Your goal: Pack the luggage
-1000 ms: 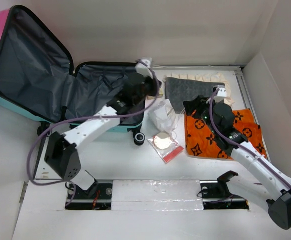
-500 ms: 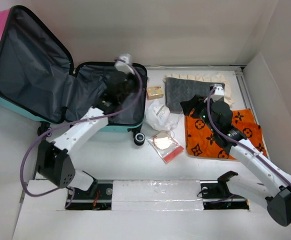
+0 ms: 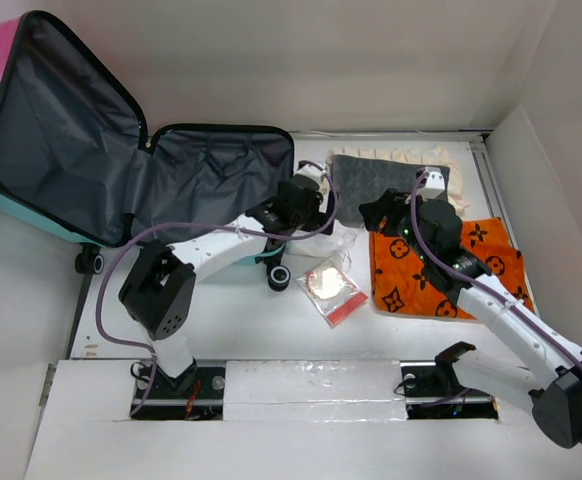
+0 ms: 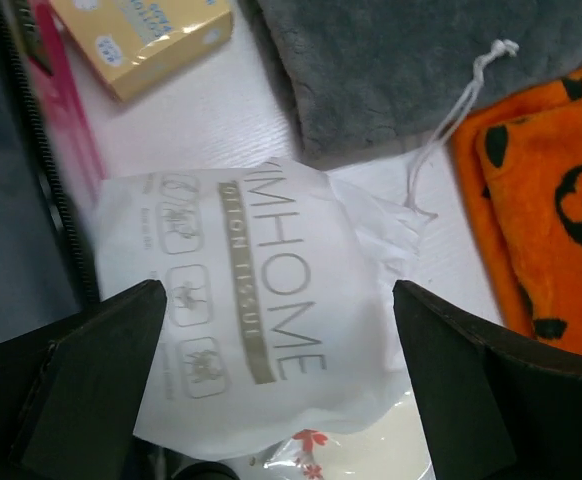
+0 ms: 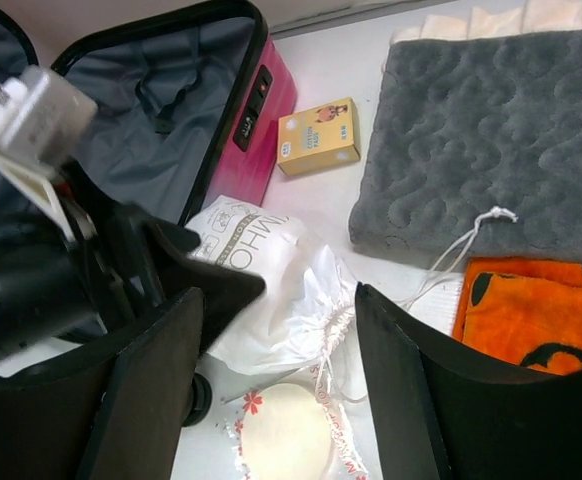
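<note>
Luggage (image 3: 201, 180) lies open at the far left of the desk (image 3: 271, 330), its base half flat and its lid propped up and back to the left, with dark grey lining exposed in both halves; the shell shows pink and teal, and a black-and-white wheel (image 3: 279, 277) sits at the near right corner of the base. Just beside the luggage's right wall lies a small yellow box (image 5: 318, 135), and nearer than the box a white drawstring tissue pouch (image 4: 261, 330) printed with grey lettering. The left end effector (image 4: 278, 300) hangs over this pouch, right of the luggage, its jaws spread wide to either side of it; contact with the pouch cannot be determined. Near the wheel lies a clear packet (image 3: 331, 287) with a round cream item and a red edge. Farther right of the luggage, a grey quilted cloth (image 5: 491, 130) rests on a cream fabric (image 3: 411, 155), and nearer than these lies an orange cloth (image 3: 446, 265) with black motifs. The right end effector (image 5: 279, 295) is poised between the pouch and the orange cloth, jaws apart and holding nothing.
</note>
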{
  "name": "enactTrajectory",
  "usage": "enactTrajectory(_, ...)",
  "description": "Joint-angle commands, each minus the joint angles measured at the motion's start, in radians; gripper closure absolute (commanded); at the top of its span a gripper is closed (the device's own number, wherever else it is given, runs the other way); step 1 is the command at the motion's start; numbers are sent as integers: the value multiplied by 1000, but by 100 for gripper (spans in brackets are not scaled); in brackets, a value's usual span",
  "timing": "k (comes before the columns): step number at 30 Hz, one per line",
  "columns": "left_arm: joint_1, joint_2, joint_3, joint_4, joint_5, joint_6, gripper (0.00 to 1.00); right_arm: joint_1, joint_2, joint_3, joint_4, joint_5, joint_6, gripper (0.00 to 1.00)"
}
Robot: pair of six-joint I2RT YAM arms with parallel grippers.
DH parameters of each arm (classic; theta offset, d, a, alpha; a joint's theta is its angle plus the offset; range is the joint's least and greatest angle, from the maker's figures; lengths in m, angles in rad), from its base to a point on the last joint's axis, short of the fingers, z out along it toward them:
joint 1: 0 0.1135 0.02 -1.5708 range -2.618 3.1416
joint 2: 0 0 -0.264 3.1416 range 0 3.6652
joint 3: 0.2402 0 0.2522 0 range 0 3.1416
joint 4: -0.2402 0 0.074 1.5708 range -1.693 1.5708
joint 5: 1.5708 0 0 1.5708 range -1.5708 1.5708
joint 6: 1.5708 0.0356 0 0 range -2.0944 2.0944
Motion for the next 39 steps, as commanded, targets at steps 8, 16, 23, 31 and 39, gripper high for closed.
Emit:
enactTrajectory(8,-228,74,110,-36,-249,151,7,-14,-78,20,15,54,10,32)
enactTrajectory(16,-293,148,139,11,-345,299,4,-57,-216,-10,6,77,41,32)
enactTrajectory(23,-313,260,208,-38,-293,413,8,-94,-391,19,-83,59,50,30)
enactTrajectory(31,-313,433,384,-118,-469,471,10,-103,-500,66,-172,82,19,27)
enactTrajectory(39,-313,502,385,-92,-719,508,25,-103,-491,76,-172,7,1,27)
